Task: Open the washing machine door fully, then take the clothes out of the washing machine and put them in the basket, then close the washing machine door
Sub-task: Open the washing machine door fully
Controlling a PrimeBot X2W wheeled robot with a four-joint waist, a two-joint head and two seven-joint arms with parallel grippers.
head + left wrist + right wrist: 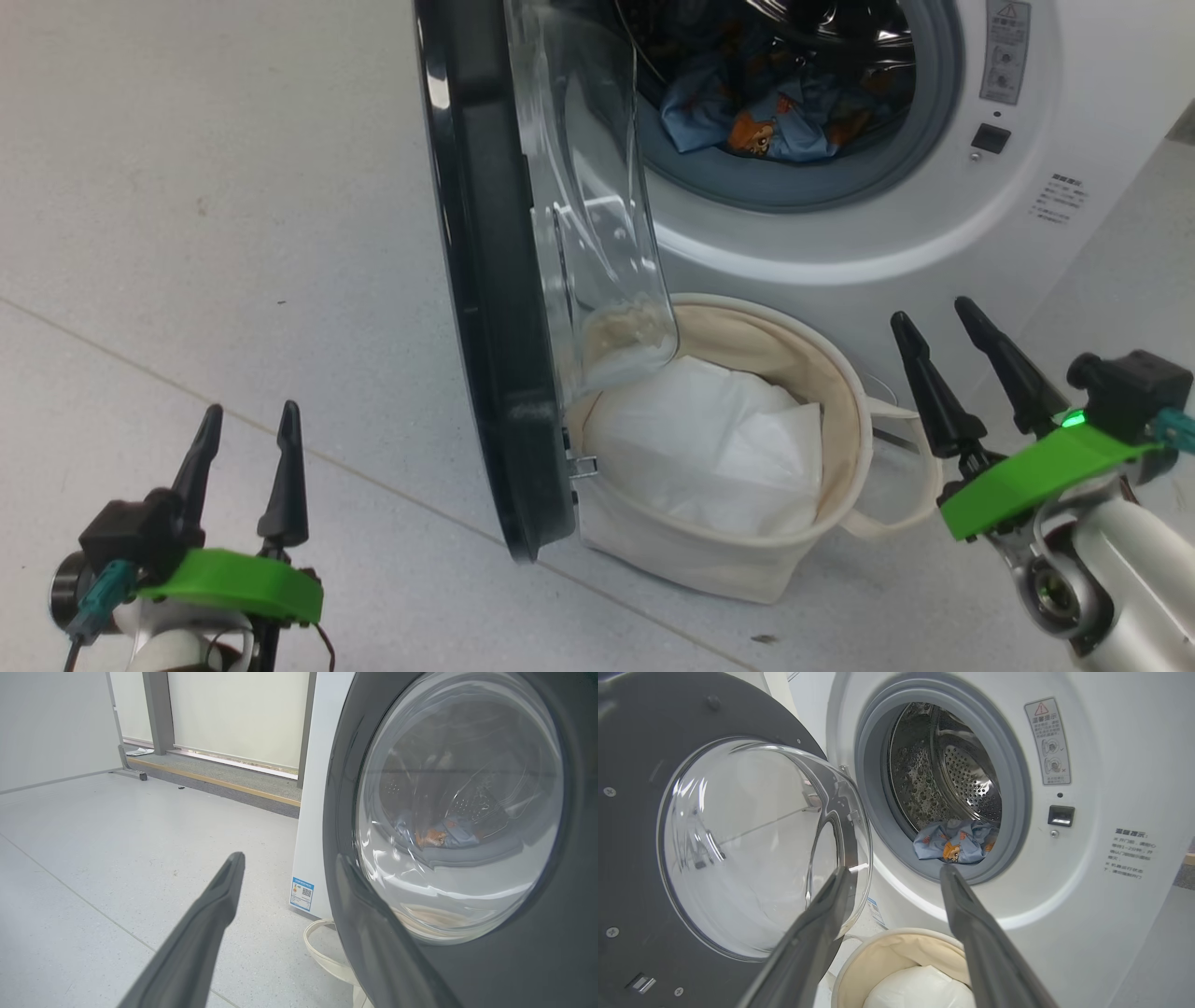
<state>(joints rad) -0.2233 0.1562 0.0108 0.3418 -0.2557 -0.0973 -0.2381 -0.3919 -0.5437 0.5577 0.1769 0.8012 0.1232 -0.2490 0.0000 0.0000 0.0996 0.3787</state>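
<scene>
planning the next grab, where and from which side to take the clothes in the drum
Grip the raised crumpled fold on top of the clothes, heaped just behind the grey rubber ring at the bottom front of the drum. Probably come straight in from the front, slightly above: the ring blocks from below and the washing machine door stands open on the left.

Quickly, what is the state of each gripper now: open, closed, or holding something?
Left gripper: open, holding nothing.
Right gripper: open, holding nothing.
</scene>
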